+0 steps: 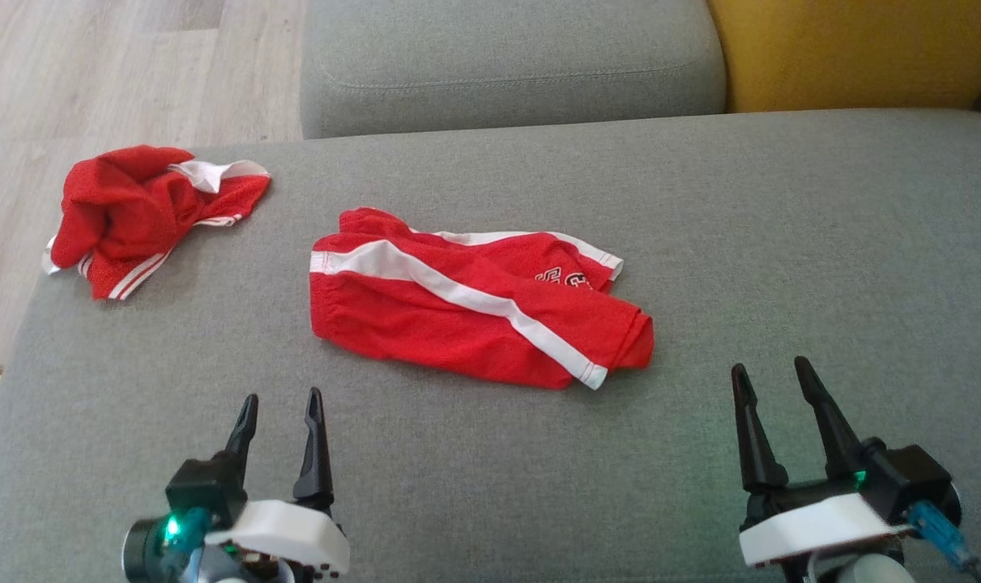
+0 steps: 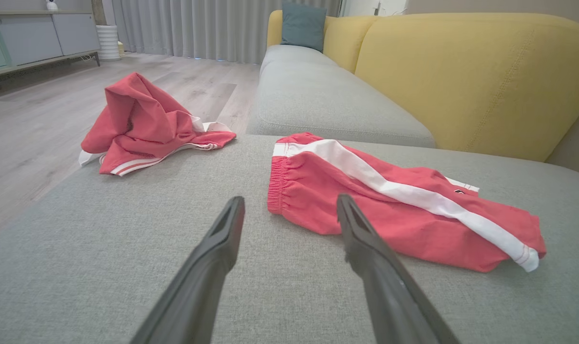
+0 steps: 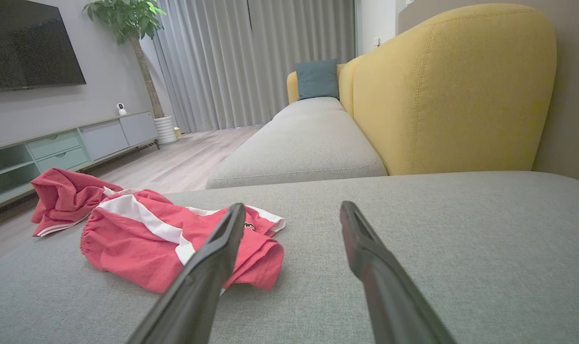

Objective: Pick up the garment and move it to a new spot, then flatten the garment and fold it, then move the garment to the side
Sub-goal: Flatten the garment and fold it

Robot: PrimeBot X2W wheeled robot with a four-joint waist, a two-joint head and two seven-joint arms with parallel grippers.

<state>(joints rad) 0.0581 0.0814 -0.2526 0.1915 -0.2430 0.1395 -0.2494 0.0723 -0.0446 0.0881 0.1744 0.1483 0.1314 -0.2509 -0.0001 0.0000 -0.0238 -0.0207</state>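
Red shorts with a white side stripe (image 1: 474, 312) lie folded over, fairly flat, in the middle of the grey sofa cushion (image 1: 782, 243). The same shorts (image 2: 394, 205) lie just beyond my left fingers in the left wrist view, and the shorts (image 3: 165, 239) sit to the left in the right wrist view. My left gripper (image 1: 282, 405) is open, near the cushion's front, left of the shorts and apart from them. My right gripper (image 1: 774, 372) is open, to the right of the shorts, holding nothing.
A second red garment with white trim (image 1: 146, 214) lies crumpled at the cushion's far left corner, near the edge over the wooden floor (image 1: 93, 73). Another grey seat cushion (image 1: 506, 61) and a yellow backrest (image 1: 855, 48) stand behind.
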